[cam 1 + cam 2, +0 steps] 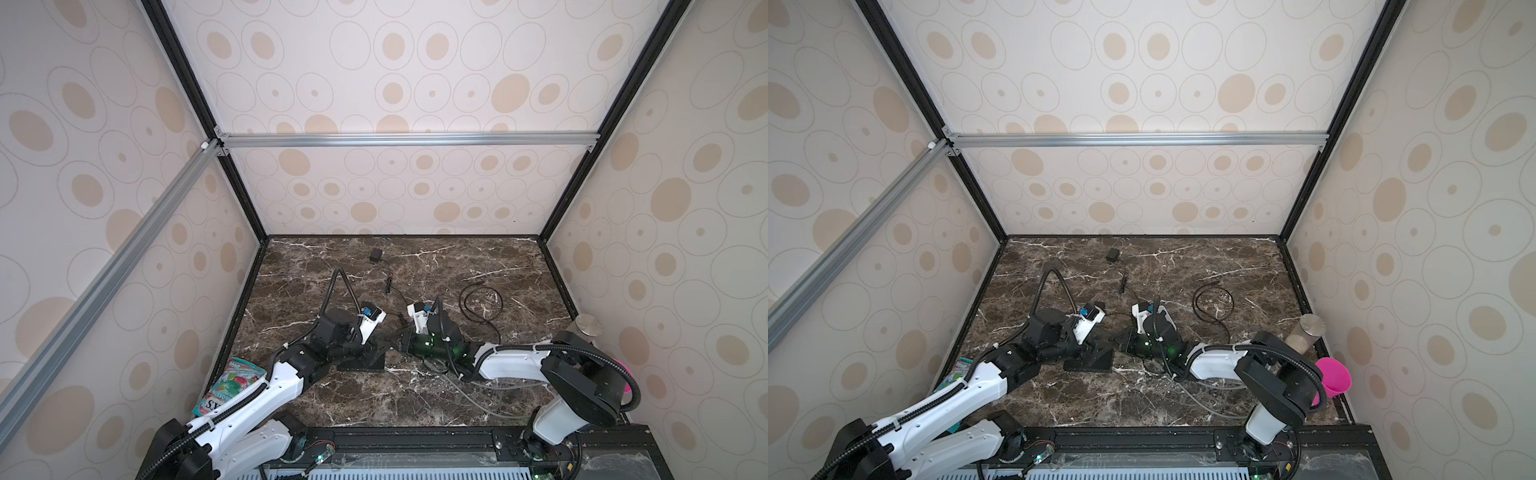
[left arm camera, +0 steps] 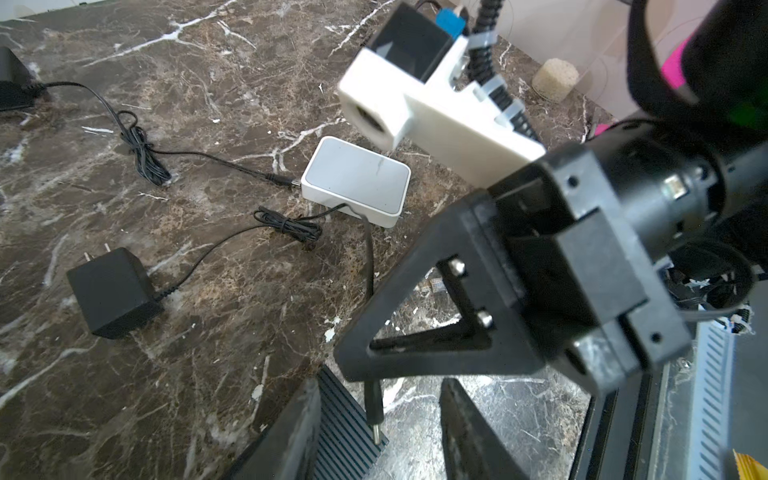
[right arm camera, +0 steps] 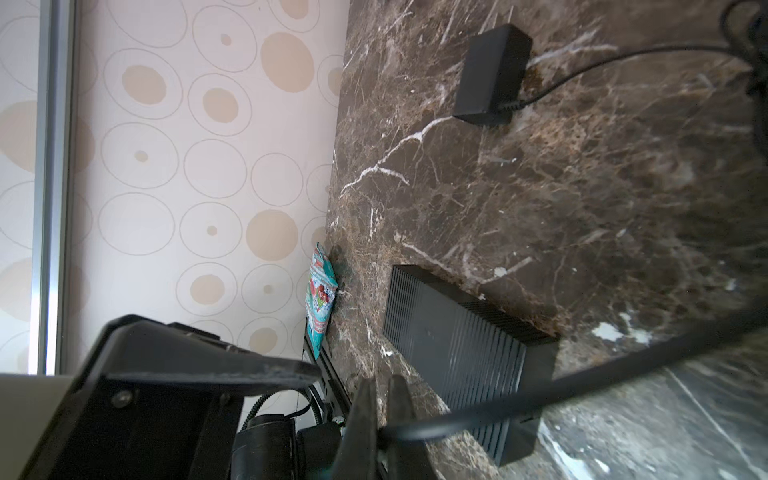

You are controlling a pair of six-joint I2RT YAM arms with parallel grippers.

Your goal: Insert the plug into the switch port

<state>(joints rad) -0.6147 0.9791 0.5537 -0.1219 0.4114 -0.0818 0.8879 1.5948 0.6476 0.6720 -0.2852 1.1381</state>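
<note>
Dark marble table (image 1: 457,266), spotted panels round three sides. L arm (image 1: 266,386) and R arm (image 1: 511,361) both bent low, meeting nr table centre.

Black ribbed switch (image 1: 361,365) flat on table under L wrist, in both top views (image 1: 1090,361); long side facing R wrist cam (image 3: 457,353). Snack packet (image 1: 230,386) at table's L edge. Pink cup (image 1: 1333,376) and metal cylinder (image 1: 1308,328) at R edge.

Two black adapters: one (image 1: 376,254) nr back wall, well apart from switch; other (image 2: 110,291) nearer, w/ bundled lead (image 2: 369,257). White box (image 2: 355,178) just beside R arm's wrist cam, a separate lead plugged into its side. Loose coil of black cable (image 1: 480,303) beyond R arm, toward back wall.

L jaws apart, straddling switch's end: one finger (image 2: 286,432) alongside ribbed top, other (image 2: 469,436) clear of it, switch's corner and some table betw.

R jaws together, clamped on lead just behind plug (image 2: 376,430). Plug hanging tip-down betw. L fingers, at switch's edge; metal tip in plain view, not inside a port. Touching switch or just off it: can't tell.
</note>
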